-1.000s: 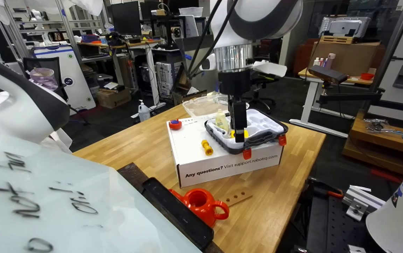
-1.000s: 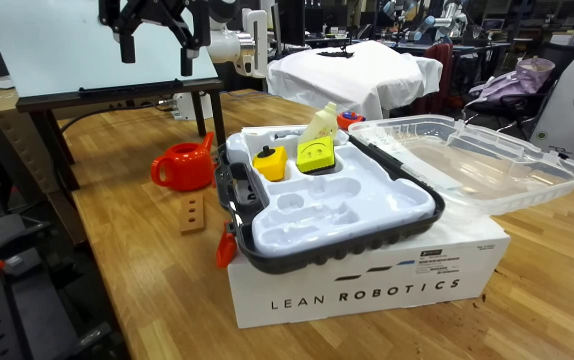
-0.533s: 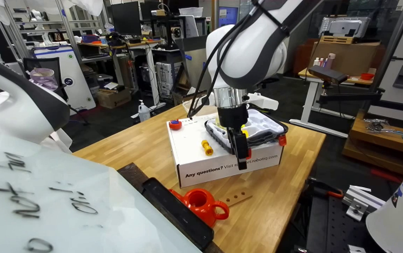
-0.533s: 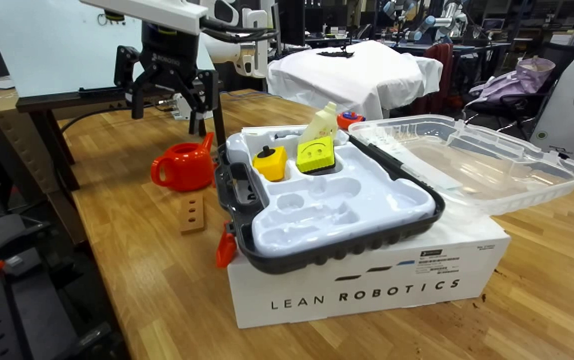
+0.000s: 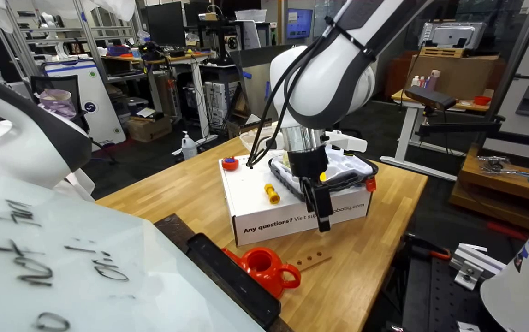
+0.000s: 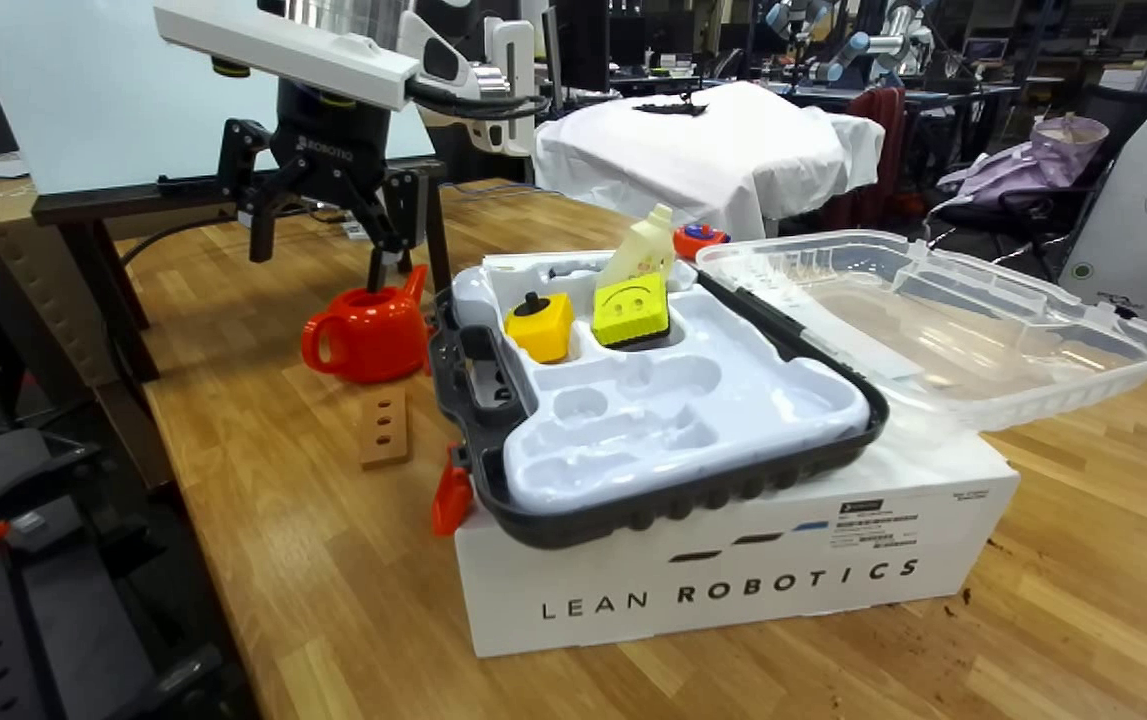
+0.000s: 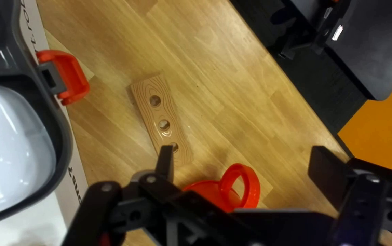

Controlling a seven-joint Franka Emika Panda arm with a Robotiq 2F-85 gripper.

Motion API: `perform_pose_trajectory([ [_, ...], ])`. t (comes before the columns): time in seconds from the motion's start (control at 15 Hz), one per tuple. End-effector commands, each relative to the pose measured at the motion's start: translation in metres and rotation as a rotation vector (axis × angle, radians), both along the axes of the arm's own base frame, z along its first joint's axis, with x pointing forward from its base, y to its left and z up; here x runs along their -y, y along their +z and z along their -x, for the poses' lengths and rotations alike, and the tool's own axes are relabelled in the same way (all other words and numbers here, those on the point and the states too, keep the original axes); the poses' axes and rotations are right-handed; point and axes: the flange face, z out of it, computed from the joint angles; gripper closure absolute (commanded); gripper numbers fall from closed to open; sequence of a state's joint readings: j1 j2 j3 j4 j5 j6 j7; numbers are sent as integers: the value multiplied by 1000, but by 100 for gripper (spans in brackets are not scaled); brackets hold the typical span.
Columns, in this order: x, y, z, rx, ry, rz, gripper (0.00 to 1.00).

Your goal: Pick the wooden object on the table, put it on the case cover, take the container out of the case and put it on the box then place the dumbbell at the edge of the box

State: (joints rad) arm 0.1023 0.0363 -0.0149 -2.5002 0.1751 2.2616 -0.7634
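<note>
The wooden object (image 7: 159, 113), a flat brown block with three holes, lies on the table, also seen as the wooden object (image 6: 385, 434) in an exterior view. My gripper (image 7: 242, 152) hangs above the table, open, nothing between its fingers; the left finger overlaps the block's near end in the wrist view. In an exterior view the gripper (image 6: 320, 262) stands above the teapot. The container (image 6: 550, 335), yellow with a black knob, sits in the case (image 6: 583, 480). The clear case cover (image 6: 993, 300) is folded back. On the box (image 5: 246, 205) lies the yellow dumbbell (image 5: 271, 193).
A red teapot (image 6: 368, 335) stands close to the wooden object. The case's red latch (image 7: 67, 77) sticks out beside it. A pale bottle (image 6: 645, 250) and a yellow-green smiling block (image 6: 630, 308) are in the case. A whiteboard (image 5: 84, 244) stands at the table's side.
My gripper has come down from higher up, almost straight down, tilting a little. Its fingers have stayed apart. The objects have not moved.
</note>
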Motion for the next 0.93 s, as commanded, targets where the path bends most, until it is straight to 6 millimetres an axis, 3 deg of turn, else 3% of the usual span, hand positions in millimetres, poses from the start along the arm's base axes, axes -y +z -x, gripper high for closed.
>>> perform_pose_trajectory([
  [0.0, 0, 0, 0, -1, 0, 0, 0],
  [0.2, -4, 5, -4, 68, 12, 26, 0],
  [0.4, -7, -9, -8, 116, -2, 61, 0],
  [0.87, 2, -91, 5, 11, -74, 78, 0],
])
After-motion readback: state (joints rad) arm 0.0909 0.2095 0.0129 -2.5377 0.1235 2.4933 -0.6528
